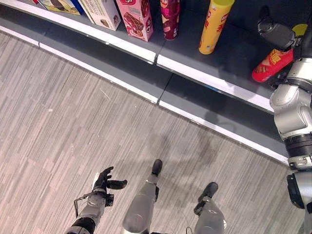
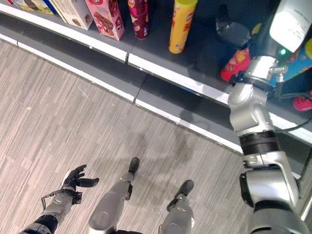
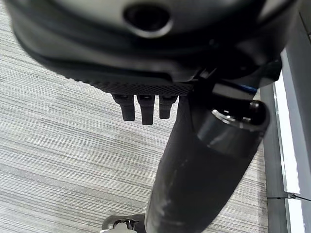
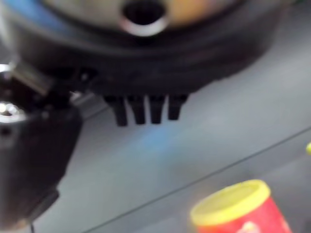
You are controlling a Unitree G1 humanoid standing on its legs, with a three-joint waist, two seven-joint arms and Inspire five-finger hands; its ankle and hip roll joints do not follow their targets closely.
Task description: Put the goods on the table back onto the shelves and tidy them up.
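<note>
On the dark shelf point(image 1: 209, 80) stand a pink box point(image 1: 136, 19), a dark red can point(image 1: 169, 19) and a tall yellow can point(image 1: 213, 27). A red snack can point(image 1: 270, 64) lies at the shelf's right end. My right hand point(image 1: 275, 31) hovers over the shelf just above that can, open and holding nothing. Its straight fingers point(image 4: 146, 109) reach over the shelf board, and a yellow-lidded can point(image 4: 238, 206) stands past them. My left hand point(image 1: 105, 181) hangs low over the floor at the lower left, open and empty, with its fingers point(image 3: 142, 108) straight.
More boxes point(image 1: 100, 12) stand further left on the same shelf. A blue bag point(image 2: 297, 61) and a pink item point(image 2: 303, 103) lie at the far right. A lower shelf board point(image 1: 122, 63) juts out below. Grey wood-pattern floor point(image 1: 58, 122) spreads in front.
</note>
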